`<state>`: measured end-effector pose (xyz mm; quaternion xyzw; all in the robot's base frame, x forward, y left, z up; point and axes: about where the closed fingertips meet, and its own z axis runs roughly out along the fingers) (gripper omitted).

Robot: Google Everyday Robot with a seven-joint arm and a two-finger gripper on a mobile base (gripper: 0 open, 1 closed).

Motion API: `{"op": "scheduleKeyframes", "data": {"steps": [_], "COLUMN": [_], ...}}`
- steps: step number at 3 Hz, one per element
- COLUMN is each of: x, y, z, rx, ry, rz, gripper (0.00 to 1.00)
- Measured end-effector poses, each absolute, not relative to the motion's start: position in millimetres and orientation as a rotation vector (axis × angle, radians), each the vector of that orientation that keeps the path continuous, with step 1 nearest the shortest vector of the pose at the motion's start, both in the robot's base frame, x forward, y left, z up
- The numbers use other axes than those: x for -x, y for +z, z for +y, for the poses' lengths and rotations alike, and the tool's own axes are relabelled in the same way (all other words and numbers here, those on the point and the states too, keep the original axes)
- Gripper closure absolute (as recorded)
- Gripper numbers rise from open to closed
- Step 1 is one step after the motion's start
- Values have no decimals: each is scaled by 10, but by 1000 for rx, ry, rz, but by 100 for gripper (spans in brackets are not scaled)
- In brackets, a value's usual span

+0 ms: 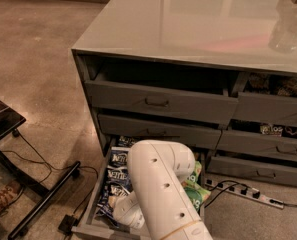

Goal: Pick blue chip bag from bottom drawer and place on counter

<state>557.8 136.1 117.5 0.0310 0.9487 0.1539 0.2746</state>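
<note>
The bottom drawer [95,198] is pulled open at the bottom left of the cabinet. Several blue chip bags [116,175] lie in a row along its left side. Green bags [194,190] lie on its right side. My white arm [160,189] reaches down into the drawer and covers its middle. The gripper is hidden behind the arm's wrist [128,214], low over the near blue bags. The counter [198,21] is the glossy grey top of the cabinet, above and behind the drawer.
A black stand with legs and cables [33,194] sits on the floor to the left of the drawer. A power strip [243,194] lies on the floor at the right. Other drawers [158,101] stand partly open. A clear object [288,31] sits on the counter's far right.
</note>
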Motion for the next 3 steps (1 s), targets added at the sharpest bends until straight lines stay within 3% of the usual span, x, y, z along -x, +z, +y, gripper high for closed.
{"op": "scheduleKeyframes", "data": {"steps": [1,2,3], "x": [-5577,-5577,-5481], "y": [1243,1263,1551], "z": [1358,1358,1241], "rx": [-83,-83,-79], "ry": [415,415,459], "rz": [2550,2550,2487], "gripper": [92,100,100]}}
